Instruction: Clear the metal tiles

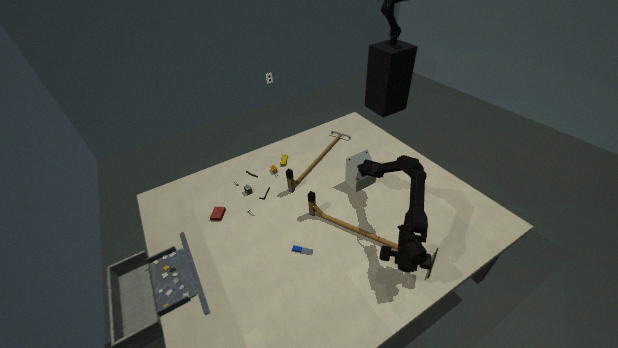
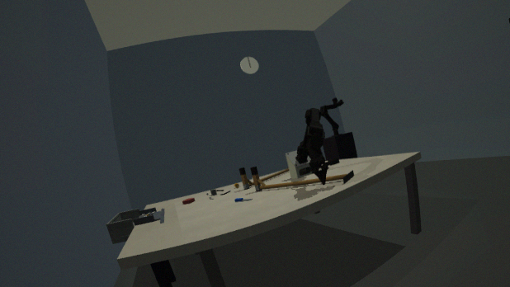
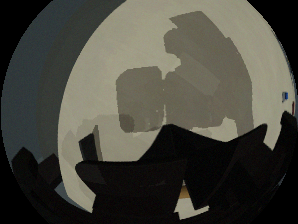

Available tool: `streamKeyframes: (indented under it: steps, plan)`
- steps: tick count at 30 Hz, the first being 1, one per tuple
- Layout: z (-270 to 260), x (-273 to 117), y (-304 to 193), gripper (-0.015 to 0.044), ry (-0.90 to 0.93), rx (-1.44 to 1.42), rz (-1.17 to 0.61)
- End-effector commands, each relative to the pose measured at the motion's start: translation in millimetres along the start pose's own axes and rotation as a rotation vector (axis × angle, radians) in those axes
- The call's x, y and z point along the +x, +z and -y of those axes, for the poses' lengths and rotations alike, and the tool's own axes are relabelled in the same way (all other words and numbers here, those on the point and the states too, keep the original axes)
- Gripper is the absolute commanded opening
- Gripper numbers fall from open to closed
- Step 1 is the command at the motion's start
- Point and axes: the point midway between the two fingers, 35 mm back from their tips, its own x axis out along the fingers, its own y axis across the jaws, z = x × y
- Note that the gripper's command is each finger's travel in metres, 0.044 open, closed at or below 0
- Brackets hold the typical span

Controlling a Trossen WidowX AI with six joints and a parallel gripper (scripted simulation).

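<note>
The steel bench plate (image 1: 189,276) (image 2: 159,216) lies at the table's left end with several small pale and yellow tiles (image 1: 169,292) on it. The grey catch box (image 1: 113,310) (image 2: 120,233) adjoins its far end. A long wooden-handled scraper (image 1: 355,228) (image 2: 285,183) lies on the table, its upright black-topped grip towards the middle and its dark flat blade (image 1: 433,263) (image 2: 348,177) near the right front edge. My gripper (image 2: 324,181) is shut and empty, low over the blade end of the handle. Whether it touches the handle is hidden. A bit of handle (image 3: 185,191) shows under the fingers in the wrist view.
A second long wooden tool (image 1: 318,158) with a hoop-like metal head lies farther back. A pale box (image 1: 354,175) stands by the arm's base. A blue-handled tool (image 1: 297,248) (image 2: 238,199), a red block (image 1: 217,213) (image 2: 188,201) and several small things lie to the left.
</note>
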Motion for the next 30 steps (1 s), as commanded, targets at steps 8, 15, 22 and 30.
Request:
streamKeyframes:
  steps: [8,15,22,30]
  plan:
    - [38,1,12,0.0,-0.059,0.0,-0.002]
    - [62,0,18,0.0,-0.095,0.002,-0.003]
    - [86,-3,24,0.0,-0.129,0.005,-0.005]
    - [114,-7,29,0.0,-0.167,0.011,-0.009]
